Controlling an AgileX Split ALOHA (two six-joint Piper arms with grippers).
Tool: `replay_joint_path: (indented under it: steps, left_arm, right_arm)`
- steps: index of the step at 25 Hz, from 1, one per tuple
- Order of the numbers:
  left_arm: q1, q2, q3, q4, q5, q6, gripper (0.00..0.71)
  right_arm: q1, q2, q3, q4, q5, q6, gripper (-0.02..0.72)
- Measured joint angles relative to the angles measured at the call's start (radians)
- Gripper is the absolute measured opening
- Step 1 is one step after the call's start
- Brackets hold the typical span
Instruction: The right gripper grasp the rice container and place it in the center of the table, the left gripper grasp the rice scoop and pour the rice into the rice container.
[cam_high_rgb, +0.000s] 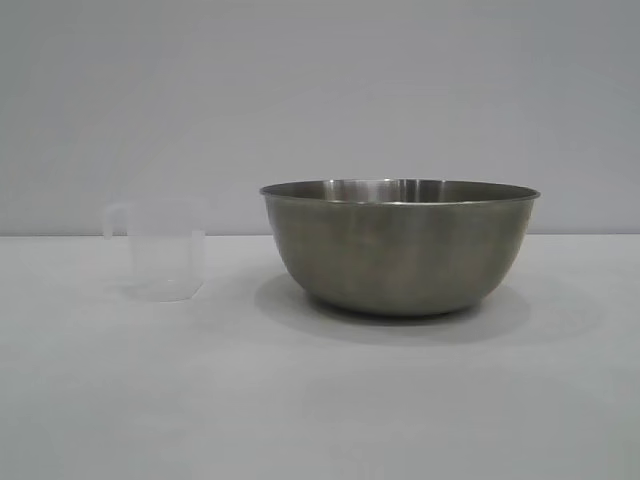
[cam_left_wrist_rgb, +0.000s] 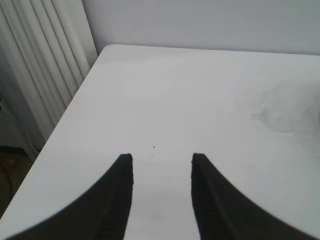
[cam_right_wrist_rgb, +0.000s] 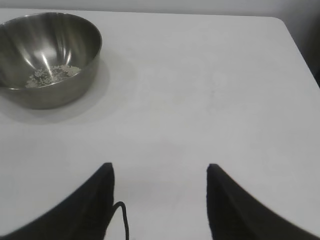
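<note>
The left gripper (cam_left_wrist_rgb: 162, 165) hangs low over bare tabletop with its two dark fingers (cam_left_wrist_rgb: 117, 200) parted and nothing between them, pointing shallowly down toward the far edge. Beyond it the white table (cam_left_wrist_rgb: 165, 100) runs to a rounded corner, where a ribbed white panel (cam_left_wrist_rgb: 45, 65) stands beside the edge and a plain pale wall (cam_left_wrist_rgb: 210, 22) closes the room behind. Off to one side of that view the rice scoop (cam_left_wrist_rgb: 287, 112) shows only as a faint translucent shape standing on the table, well apart from the fingers. The right gripper (cam_right_wrist_rgb: 160, 172) is likewise spread wide and empty over the white surface, angled down and forward, a thin dark cable (cam_right_wrist_rgb: 122, 217) looping by one finger. Farther out from it stands the rice container (cam_right_wrist_rgb: 47, 57), upright, with the rice (cam_right_wrist_rgb: 52, 74) lying as a thin patch of pale grains at its bottom. In the exterior view the steel bowl sits near the middle of the table, the clear cup stands upright to its left, handle turned away from the bowl, the two apart, and neither arm appears.
</note>
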Motion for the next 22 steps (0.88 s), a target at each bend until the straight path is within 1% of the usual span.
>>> replay_joint_path:
  steps: [2, 6, 12, 13, 14, 22]
  left_arm:
    - [-0.014, 0.0, 0.003, 0.015, 0.015, -0.004, 0.284]
    - [-0.04, 0.0, 0.064, 0.011, 0.033, -0.007, 0.284]
    - [-0.045, 0.0, 0.073, 0.004, 0.043, 0.0, 0.284]
    - [-0.045, 0.0, 0.073, 0.003, 0.043, 0.002, 0.241]
    - [-0.045, 0.0, 0.075, 0.003, 0.043, 0.002, 0.225]
    - [-0.045, 0.0, 0.077, 0.003, 0.043, 0.002, 0.23]
  right_arm:
    - [0.0, 0.0, 0.0, 0.0, 0.0, 0.0, 0.391]
    - [0.0, 0.0, 0.0, 0.0, 0.0, 0.0, 0.391]
    - [0.0, 0.0, 0.0, 0.0, 0.0, 0.0, 0.391]
    - [0.0, 0.0, 0.0, 0.0, 0.0, 0.0, 0.391]
    - [0.0, 0.0, 0.0, 0.0, 0.0, 0.0, 0.391]
    - [0.0, 0.0, 0.0, 0.0, 0.0, 0.0, 0.391]
